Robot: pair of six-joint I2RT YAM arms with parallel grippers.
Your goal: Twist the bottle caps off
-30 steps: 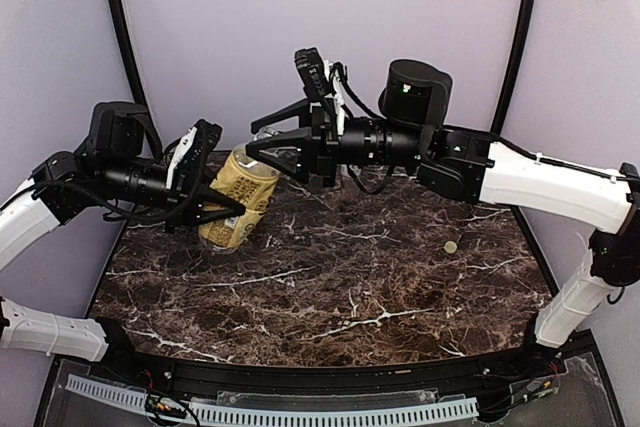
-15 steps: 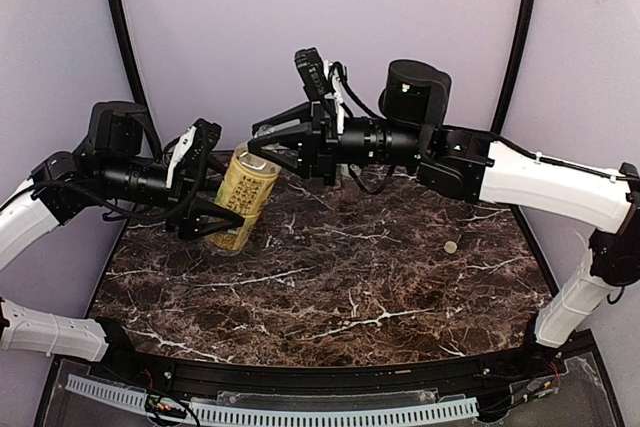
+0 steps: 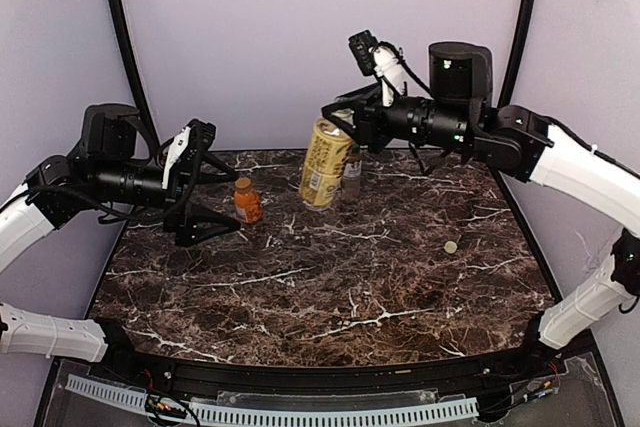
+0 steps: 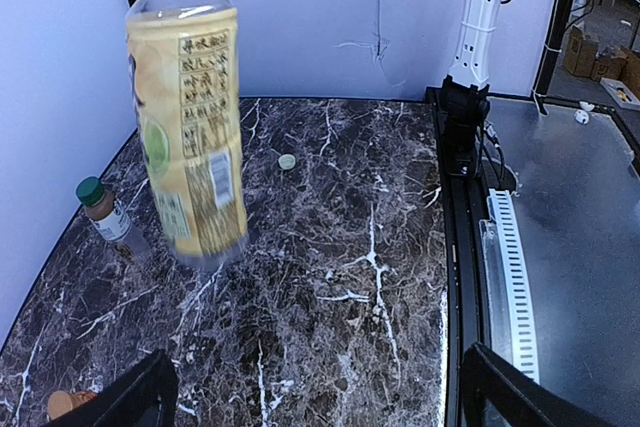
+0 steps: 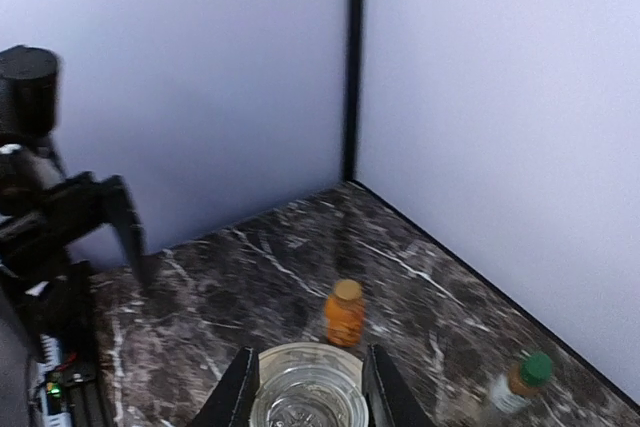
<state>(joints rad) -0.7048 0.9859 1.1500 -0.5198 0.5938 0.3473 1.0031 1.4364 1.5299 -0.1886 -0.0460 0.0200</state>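
As left end effector opened | tea bottle lifted away rightward

I see the left arm out at nine o'clock in the overhead view. It wears glossy white shells on its lower links and turns matte black from the fat cylindrical joint onward. A white bracket sits on its wrist, and the left gripper has two black angular fingers. The right arm, toward three o'clock, matches it, with white tapered shells and a black drum-shaped motor housing at one o'clock. Loose black cables loop beneath it. Its wrist carries a small black camera on a white mount, just behind the black right gripper.
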